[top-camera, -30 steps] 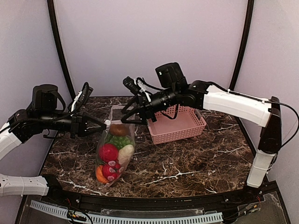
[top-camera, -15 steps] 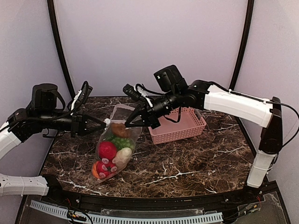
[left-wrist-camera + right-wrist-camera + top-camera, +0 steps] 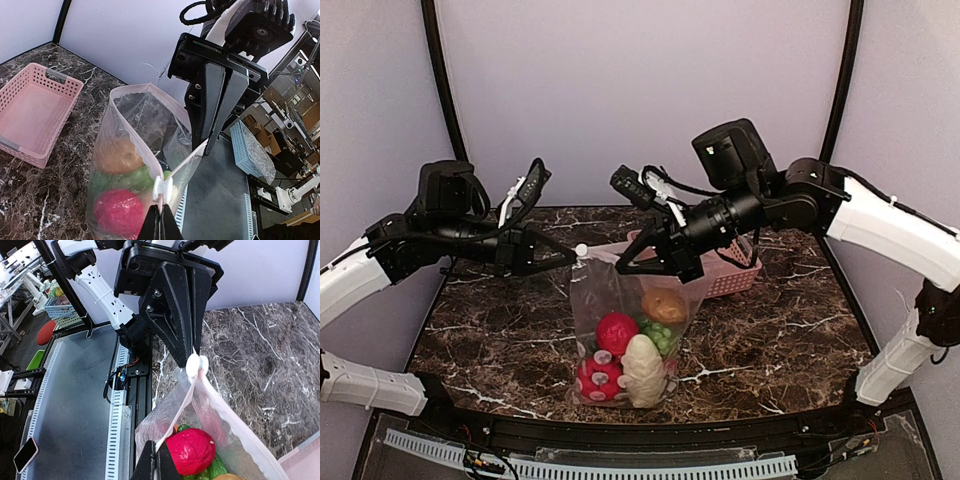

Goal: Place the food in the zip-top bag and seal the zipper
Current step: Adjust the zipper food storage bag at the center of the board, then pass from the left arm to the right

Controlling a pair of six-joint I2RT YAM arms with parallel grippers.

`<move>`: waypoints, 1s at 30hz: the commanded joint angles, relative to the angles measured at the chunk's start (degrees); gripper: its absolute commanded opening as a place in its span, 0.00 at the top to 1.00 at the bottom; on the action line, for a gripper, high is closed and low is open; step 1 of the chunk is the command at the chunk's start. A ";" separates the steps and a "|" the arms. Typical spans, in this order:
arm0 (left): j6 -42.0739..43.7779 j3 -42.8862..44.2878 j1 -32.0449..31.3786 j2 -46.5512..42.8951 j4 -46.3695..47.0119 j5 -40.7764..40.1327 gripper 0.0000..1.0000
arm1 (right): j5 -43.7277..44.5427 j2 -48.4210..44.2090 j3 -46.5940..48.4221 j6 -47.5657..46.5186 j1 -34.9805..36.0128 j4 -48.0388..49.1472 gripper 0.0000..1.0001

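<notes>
The zip-top bag (image 3: 595,300) hangs upright between my two grippers, its bottom near the table's front. The food lies inside it: an orange-brown piece (image 3: 663,305), a red one (image 3: 617,332), green pieces (image 3: 658,335) and a cream-white vegetable (image 3: 642,370). My left gripper (image 3: 160,220) is shut on the zipper strip just behind the white slider (image 3: 162,188). My right gripper (image 3: 156,455) is shut on one lip of the mouth, beside the red food (image 3: 190,450). From the slider (image 3: 196,365) the two lips spread apart, so the mouth stands open.
The pink slotted basket (image 3: 735,275) sits at the back right of the marble table, partly behind my right arm, and shows again as the pink basket (image 3: 35,120) in the left wrist view. The black front rail (image 3: 620,435) runs just below the bag.
My right gripper closed on the bag's lip. Both arms then carried the bag right and toward the front, raising it from a slant to upright.
</notes>
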 commanded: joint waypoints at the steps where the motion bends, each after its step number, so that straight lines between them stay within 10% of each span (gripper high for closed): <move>1: 0.58 0.35 0.24 0.36 3.26 1.15 0.99 | 4.80 -3.43 -3.25 5.30 1.34 -1.35 1.00; 5: 1.40 -3.27 0.24 0.39 4.88 2.25 0.99 | 8.15 -3.93 -8.31 8.18 1.39 3.57 0.95; 9: 1.54 -6.34 0.24 -0.96 6.93 3.38 0.99 | 9.24 -5.19 -11.57 9.97 1.29 10.45 0.56; 12: 1.65 -6.92 0.28 -2.09 6.81 3.58 0.99 | 9.75 -5.22 -9.87 9.55 1.13 12.34 0.44; 30: 2.06 -5.38 0.21 -2.90 3.74 4.77 0.99 | -0.60 8.42 5.71 6.26 -0.59 9.14 0.48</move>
